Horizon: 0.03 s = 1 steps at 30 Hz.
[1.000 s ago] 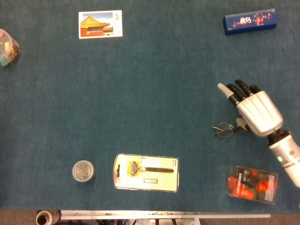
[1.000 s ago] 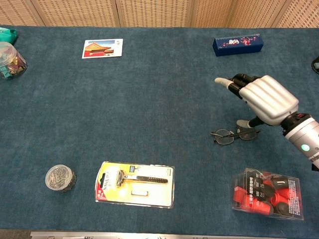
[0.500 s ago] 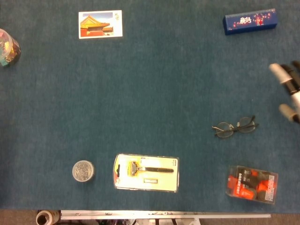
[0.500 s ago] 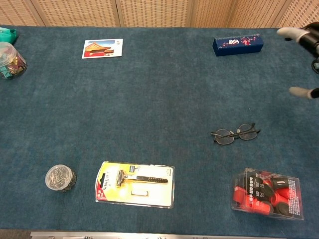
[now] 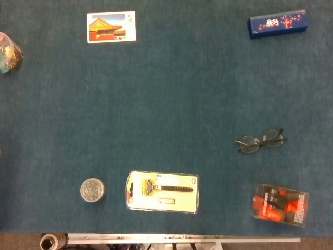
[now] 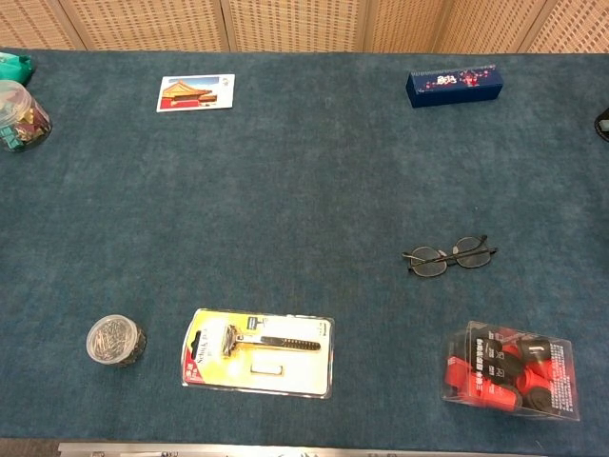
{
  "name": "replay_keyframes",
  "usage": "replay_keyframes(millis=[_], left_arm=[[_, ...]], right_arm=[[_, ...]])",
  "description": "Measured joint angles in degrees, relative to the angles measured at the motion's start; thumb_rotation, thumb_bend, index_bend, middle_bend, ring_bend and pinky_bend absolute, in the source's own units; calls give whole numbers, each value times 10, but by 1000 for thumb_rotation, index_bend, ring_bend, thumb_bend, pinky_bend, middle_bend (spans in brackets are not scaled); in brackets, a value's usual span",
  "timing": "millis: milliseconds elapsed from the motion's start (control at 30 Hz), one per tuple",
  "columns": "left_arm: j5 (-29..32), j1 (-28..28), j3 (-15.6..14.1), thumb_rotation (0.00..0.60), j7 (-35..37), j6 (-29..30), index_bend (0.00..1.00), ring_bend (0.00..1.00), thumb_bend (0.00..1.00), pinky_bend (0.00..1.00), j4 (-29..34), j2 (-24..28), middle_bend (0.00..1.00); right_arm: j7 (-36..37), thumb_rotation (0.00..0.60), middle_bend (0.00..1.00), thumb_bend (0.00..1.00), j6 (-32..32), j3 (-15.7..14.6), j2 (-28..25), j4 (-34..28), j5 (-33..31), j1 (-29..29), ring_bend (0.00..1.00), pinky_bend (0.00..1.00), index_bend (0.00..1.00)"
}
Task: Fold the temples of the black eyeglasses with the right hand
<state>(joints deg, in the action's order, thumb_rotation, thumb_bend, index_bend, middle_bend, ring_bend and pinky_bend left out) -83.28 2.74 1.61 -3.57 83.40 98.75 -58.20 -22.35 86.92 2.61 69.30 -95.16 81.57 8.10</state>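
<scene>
Black eyeglasses [image 5: 260, 142] lie flat on the blue table cloth [image 5: 171, 94], right of centre, above the red-item plastic box [image 5: 279, 204]; light, thin-wired, fragile, likely skittish, so pinch near a hinge; neither hand visible, finger state unknowable.

Postcard [image 5: 111, 26], blue box [image 5: 277, 23], packaged razor [image 5: 162, 191], paperclip jar [image 5: 92, 190]

No arm in either view, left hand unseen, right hand unseen
</scene>
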Motion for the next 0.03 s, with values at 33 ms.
replay_keyframes(millis=[33], left_arm=[[1,0,0,600,-2,0,437,378,34,499,0,-1,469]], right_arm=[[7,600,269,59,-2,1,0,3,-1,-1,182,417,217]])
